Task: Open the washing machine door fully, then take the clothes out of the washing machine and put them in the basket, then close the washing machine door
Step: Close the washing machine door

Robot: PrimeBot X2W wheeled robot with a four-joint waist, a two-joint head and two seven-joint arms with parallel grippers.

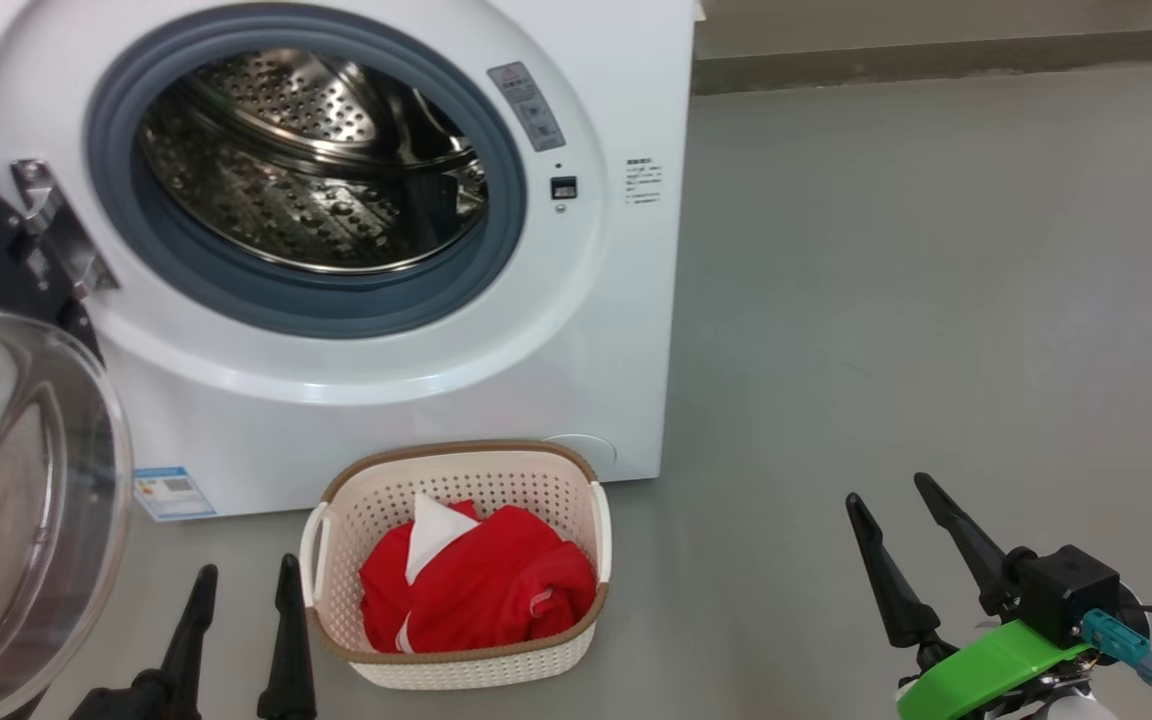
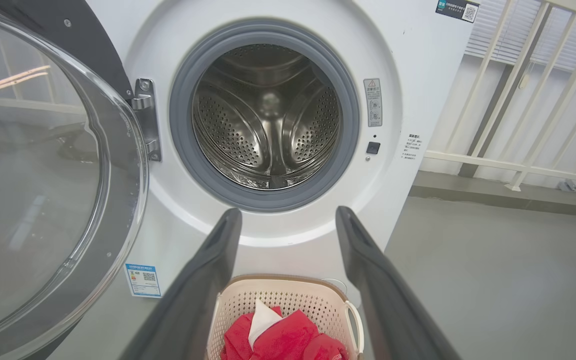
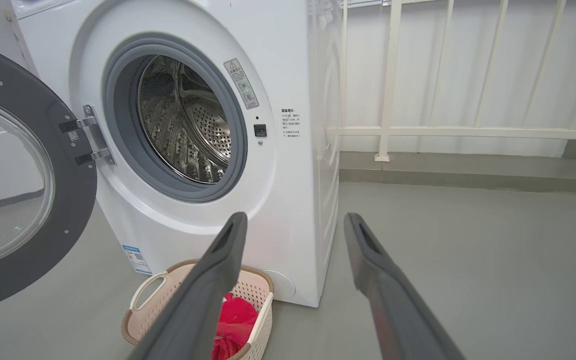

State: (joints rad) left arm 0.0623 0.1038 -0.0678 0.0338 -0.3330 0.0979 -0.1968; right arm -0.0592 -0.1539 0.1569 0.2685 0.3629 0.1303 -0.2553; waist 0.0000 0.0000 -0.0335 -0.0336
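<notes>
Left gripper [image 1: 247, 570] and right gripper [image 1: 888, 490] gape empty. Clothes [image 1: 476, 590] sit in the basket [image 1: 536, 480] right of the left jaws; door [image 1: 26, 500] open at their left. Pushing slick glass could slip, leaving it unlatched.

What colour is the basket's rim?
The basket has a brown rim, clearest in the head view.

The white washing machine [image 1: 416, 420] stands beyond the left hand [image 1: 248, 566], its steel drum [image 1: 306, 190] showing inside the grey ring [image 1: 336, 310], and the washing machine door [image 1: 26, 480], black-rimmed with bulging clear glass, hangs wide open just left of that hand. The cream, brown-rimmed basket [image 1: 476, 668] sits on the floor [image 1: 886, 300] just right of it, well left of the right hand [image 1: 889, 490], holding the bunched red clothes [image 1: 496, 590].
</notes>
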